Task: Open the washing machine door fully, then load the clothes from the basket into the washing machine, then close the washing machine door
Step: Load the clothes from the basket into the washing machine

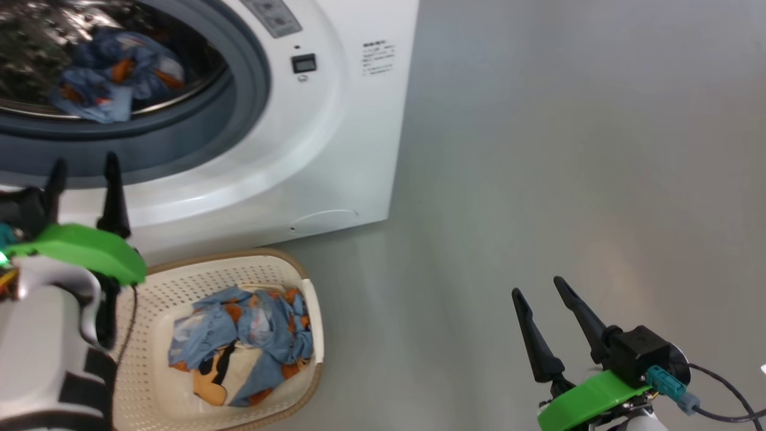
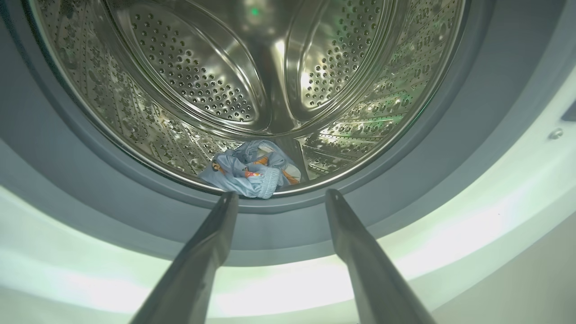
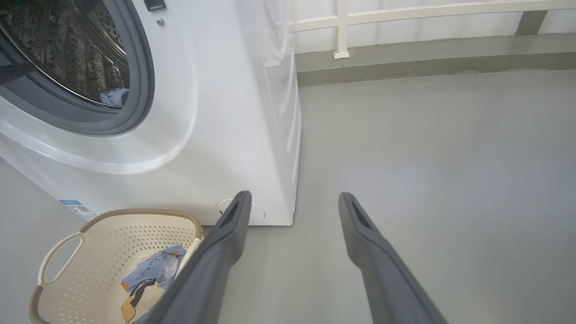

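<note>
Two tools, both released, fingers spread with nothing between them.

Head view: left tool (image 1: 84,160) at lower left, before the open mouth of the washing machine (image 1: 335,120). Right tool (image 1: 537,286) at lower right, over bare floor (image 1: 568,149). One bundle of clothes (image 1: 114,75) lies in the drum (image 1: 36,54). A second bundle (image 1: 245,341) lies in the basket (image 1: 179,281), on the floor near the machine's front.

Left wrist view: fingers point into the drum; clothes rest at its bottom front, just behind the grey gasket (image 2: 90,189).

Right wrist view: fingers point at the floor beside the machine's lower corner, basket to their left.
</note>
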